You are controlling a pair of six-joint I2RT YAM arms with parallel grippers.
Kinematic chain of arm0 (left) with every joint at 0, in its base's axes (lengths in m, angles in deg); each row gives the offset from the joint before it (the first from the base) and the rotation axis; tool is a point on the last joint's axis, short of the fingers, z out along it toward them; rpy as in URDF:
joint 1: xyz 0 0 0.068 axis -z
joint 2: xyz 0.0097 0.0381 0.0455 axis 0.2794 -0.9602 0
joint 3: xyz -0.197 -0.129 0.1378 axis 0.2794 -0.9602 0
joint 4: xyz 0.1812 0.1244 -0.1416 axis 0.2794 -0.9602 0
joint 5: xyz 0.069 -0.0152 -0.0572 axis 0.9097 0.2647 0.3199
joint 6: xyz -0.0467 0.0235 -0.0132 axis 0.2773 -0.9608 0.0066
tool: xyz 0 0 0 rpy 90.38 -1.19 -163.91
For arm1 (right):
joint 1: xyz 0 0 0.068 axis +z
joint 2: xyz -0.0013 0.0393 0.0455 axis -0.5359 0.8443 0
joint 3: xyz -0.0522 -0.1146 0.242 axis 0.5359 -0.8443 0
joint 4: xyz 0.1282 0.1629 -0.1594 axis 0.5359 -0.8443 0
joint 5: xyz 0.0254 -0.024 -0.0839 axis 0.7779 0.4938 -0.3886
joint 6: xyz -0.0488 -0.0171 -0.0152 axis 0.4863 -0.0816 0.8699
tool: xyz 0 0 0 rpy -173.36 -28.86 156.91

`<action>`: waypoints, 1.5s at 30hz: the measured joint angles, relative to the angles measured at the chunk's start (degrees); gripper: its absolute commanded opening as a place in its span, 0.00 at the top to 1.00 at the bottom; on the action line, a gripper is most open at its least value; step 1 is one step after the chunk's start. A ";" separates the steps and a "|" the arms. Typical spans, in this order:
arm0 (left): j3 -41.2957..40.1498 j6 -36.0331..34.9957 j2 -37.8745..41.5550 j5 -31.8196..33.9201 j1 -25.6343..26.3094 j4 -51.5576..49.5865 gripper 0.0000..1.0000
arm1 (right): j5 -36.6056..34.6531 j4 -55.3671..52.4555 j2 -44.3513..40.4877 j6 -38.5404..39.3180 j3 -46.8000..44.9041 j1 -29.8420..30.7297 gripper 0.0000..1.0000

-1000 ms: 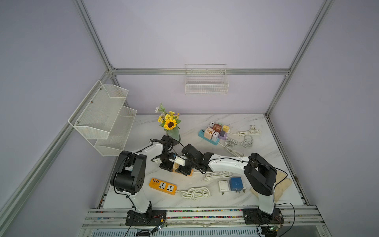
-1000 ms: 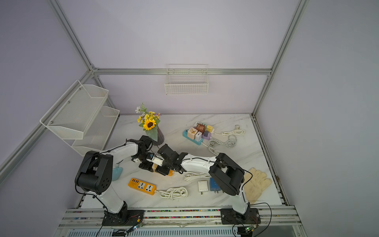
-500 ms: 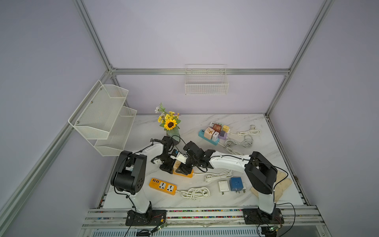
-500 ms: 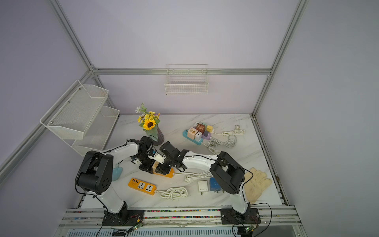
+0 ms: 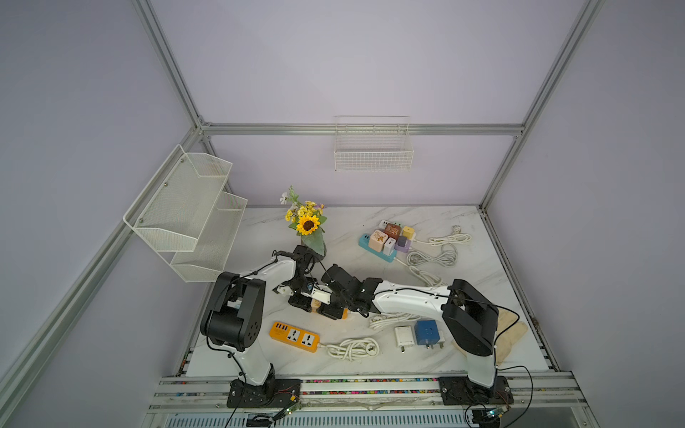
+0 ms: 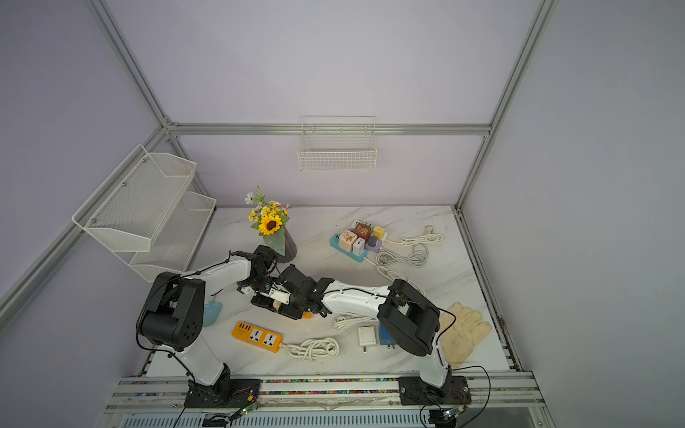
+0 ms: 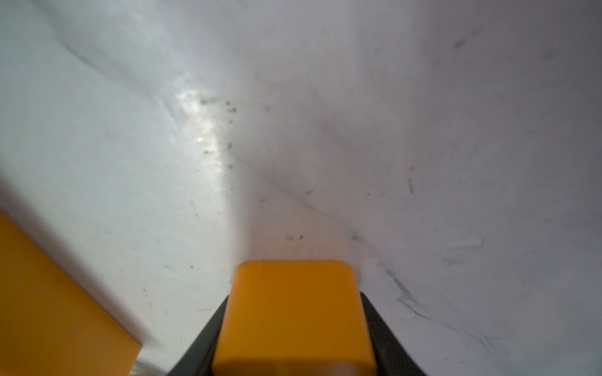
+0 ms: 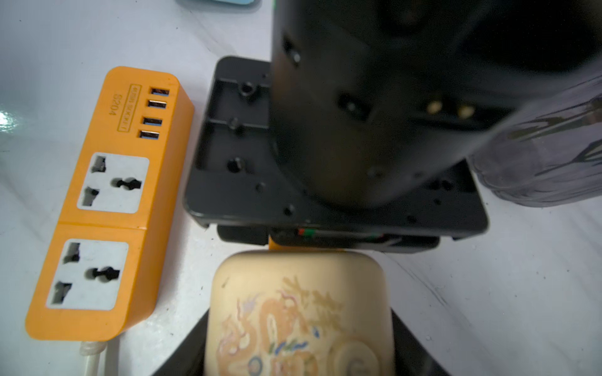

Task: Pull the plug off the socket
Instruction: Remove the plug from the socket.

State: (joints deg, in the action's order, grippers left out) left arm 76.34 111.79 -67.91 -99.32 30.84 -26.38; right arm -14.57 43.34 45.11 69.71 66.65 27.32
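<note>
Right now, both top views: my two arms meet at mid-frame over the bench [image 5: 352, 218]. The cream plug [image 5: 315, 304] is a pale spot between the two wrists, and a sliver of the orange socket block [image 6: 307, 315] shows just to its lower right.
Top views, spare gear: a second orange strip [image 5: 294, 336] lies free toward the lower middle with nothing plugged into it. I judge it is not my target.
Left wrist, grip: my left jaws are clamped on the orange socket block [image 7: 293, 319] at bottom centre, with a black finger [image 7: 202, 341] hugging each flank.
Left wrist, rest: bare bench fills the upper frame. An orange face sits at lower left, and I cannot say for sure what it belongs to.
Right wrist, grip: my right jaws are closed on the cream plug [image 8: 299, 319] at bottom centre, its dragon print facing the lens.
Right wrist, joint: a thin orange edge [image 8: 277, 244] peeks out just above the plug and seems to touch it. The pins are hidden.
Right wrist, side: the second orange strip [image 8: 107, 201] lies at the left of the frame, both outlets vacant.
Done: both grips are set, one on the socket and one on the plug.
Left to do: the pull itself, by my judgement. No gap shows between plug and socket, so I cannot call it out yet.
</note>
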 measured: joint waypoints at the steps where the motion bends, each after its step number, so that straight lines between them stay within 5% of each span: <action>1: 0.15 0.04 0.00 -0.15 0.04 -0.15 1.00 | 0.59 -1.57 0.24 -0.37 1.11 -0.28 0.76; 12: 0.79 -1.14 -0.07 -0.50 -0.02 -1.49 1.00 | 15.08 -10.36 4.11 -9.14 8.76 -5.86 0.78; 30: 0.96 -1.73 -0.70 -0.50 -0.98 1.62 1.00 | -0.79 -8.81 3.65 0.94 8.33 -0.48 0.77; 40: 1.38 -2.27 -0.76 -0.24 0.20 -0.94 1.00 | 13.38 -11.72 3.93 -8.24 9.49 -5.40 0.77; 45: 1.86 -3.04 -0.76 -0.26 0.13 -0.90 1.00 | 14.75 -13.18 4.81 -9.68 11.23 -6.21 0.79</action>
State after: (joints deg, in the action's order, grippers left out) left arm 78.19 108.76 -68.68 -99.58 30.97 -27.27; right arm 0.18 30.16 49.92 60.03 77.89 21.11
